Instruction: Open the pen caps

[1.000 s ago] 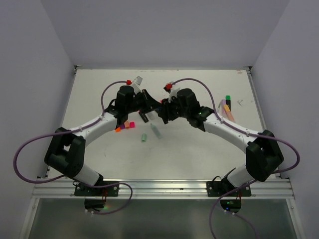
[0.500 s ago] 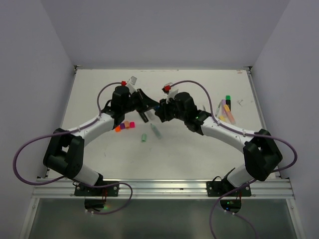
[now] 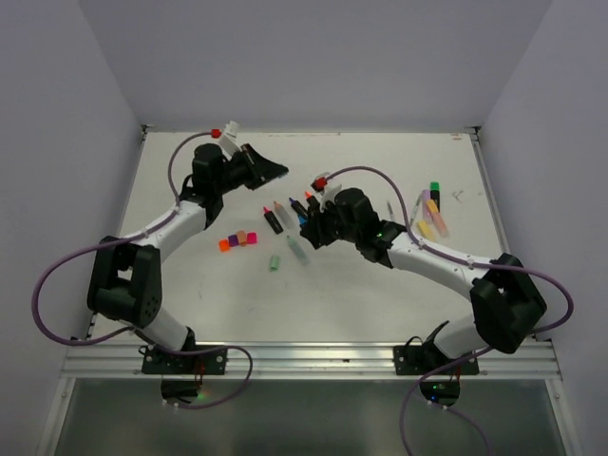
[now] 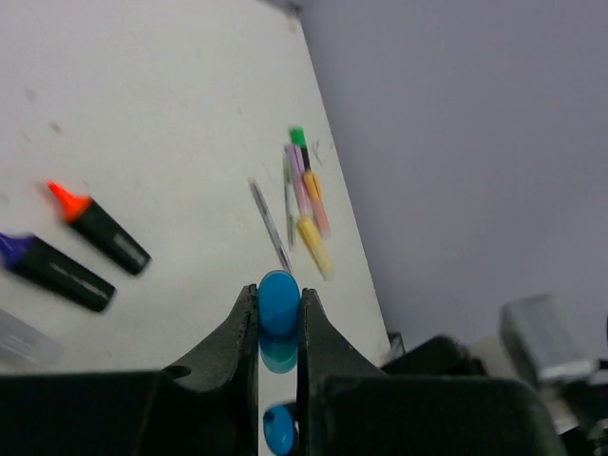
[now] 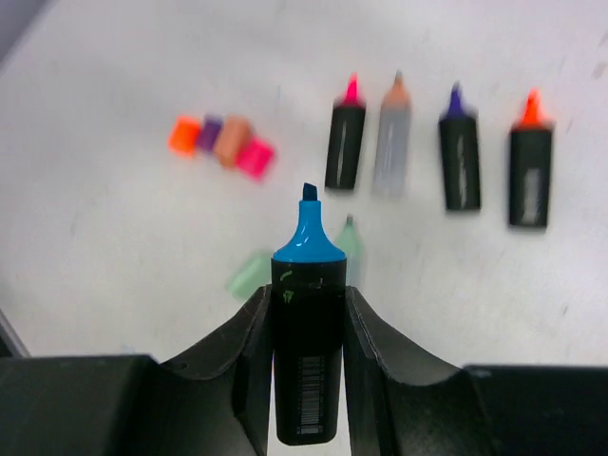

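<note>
As things stand: the small blue plastic cap [image 4: 278, 306] is off its pen, so the step in hand looks like parking both pieces.
Left tool [image 4: 277, 296]: clenched on the blue cap, over the middle of the white table [image 3: 380, 304], just behind and left of the right tool.
Setting the cap down: bring it beside the row of loose caps [image 3: 238, 240] (orange, purple, tan and pink, lying left of centre). Let go only close to the surface, since a stubby round cap will probably roll.
Pale green cap [image 3: 273, 263]: on the table just near and right of that row, with a pale green pen [image 3: 297, 250] beside it.
Four uncapped highlighters [image 5: 437, 157]: side by side at centre, tips bare. Three are black with pink, purple and orange tips, and one is pale grey.
Right tool [image 5: 307, 299]: grasping the black highlighter body [image 5: 307, 366] well above the table's centre, its blue chisel tip [image 5: 309, 242] exposed.
Laying the pen down: set it parallel to the uncapped four. Keep the wet tip off the table and off the neighbouring pens, then ease the grip apart.
Capped highlighters [image 3: 430, 207]: a cluster at the far right, one with a green cap [image 3: 434, 186]; these look like the work left to do.
</note>
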{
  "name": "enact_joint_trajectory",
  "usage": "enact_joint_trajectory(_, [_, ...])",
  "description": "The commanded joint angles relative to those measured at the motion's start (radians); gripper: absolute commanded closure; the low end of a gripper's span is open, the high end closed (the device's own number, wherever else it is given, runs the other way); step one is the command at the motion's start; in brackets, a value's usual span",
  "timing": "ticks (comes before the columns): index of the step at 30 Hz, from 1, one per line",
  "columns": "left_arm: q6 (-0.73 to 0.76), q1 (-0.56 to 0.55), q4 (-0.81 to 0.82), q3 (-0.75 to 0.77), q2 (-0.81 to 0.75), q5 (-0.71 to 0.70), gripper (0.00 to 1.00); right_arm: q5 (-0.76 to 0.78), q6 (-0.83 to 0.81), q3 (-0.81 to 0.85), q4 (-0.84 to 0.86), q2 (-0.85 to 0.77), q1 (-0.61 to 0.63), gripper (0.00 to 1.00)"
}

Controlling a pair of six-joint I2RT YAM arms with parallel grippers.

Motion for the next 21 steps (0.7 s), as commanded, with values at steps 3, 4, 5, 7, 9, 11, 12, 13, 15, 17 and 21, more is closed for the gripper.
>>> enact_joint_trajectory(3, [0.142, 0.12, 0.198, 0.063, -0.051, -0.139, 1.0, -0.08, 0.015, -0.092, -0.227, -0.017, 0.02, 1.0])
enact_joint_trajectory(4, [0.168, 0.12, 0.174, 0.071, -0.058, -0.156, 1.0, -0.072, 0.022, -0.099, -0.227, -0.022, 0.02, 1.0])
enact_joint_trajectory(5, [0.195, 0.12, 0.14, 0.074, -0.067, -0.176, 1.0, -0.067, 0.028, -0.109, -0.219, -0.028, 0.02, 1.0])
enact_joint_trajectory(7, [0.188, 0.12, 0.081, 0.062, -0.096, -0.21, 1.0, -0.028, 0.028, -0.113, -0.222, -0.032, 0.021, 1.0])
enact_joint_trajectory(9, [0.199, 0.113, -0.089, 0.072, -0.13, -0.258, 1.0, 0.015, 0.022, -0.083, -0.243, -0.025, 0.017, 1.0])
enact_joint_trajectory(11, [0.229, 0.074, -0.226, 0.071, -0.154, -0.333, 1.0, 0.084, 0.021, -0.049, -0.297, 0.013, 0.008, 1.0])
enact_joint_trajectory(12, [0.239, 0.059, -0.309, 0.027, -0.191, -0.351, 1.0, 0.084, 0.001, -0.026, -0.3, 0.029, 0.006, 1.0])
enact_joint_trajectory(13, [0.243, 0.045, -0.346, -0.009, -0.216, -0.376, 1.0, 0.107, -0.007, -0.017, -0.305, 0.04, 0.008, 1.0])
enact_joint_trajectory(15, [0.222, 0.019, -0.374, -0.093, -0.307, -0.393, 1.0, 0.118, -0.01, -0.003, -0.293, 0.081, 0.006, 1.0])
enact_joint_trajectory(17, [0.217, -0.001, -0.374, -0.216, -0.369, -0.402, 1.0, 0.132, -0.028, 0.031, -0.285, 0.135, 0.006, 1.0])
enact_joint_trajectory(21, [0.225, -0.033, -0.425, -0.372, -0.479, -0.437, 1.0, 0.138, -0.047, 0.083, -0.26, 0.224, 0.0, 1.0])
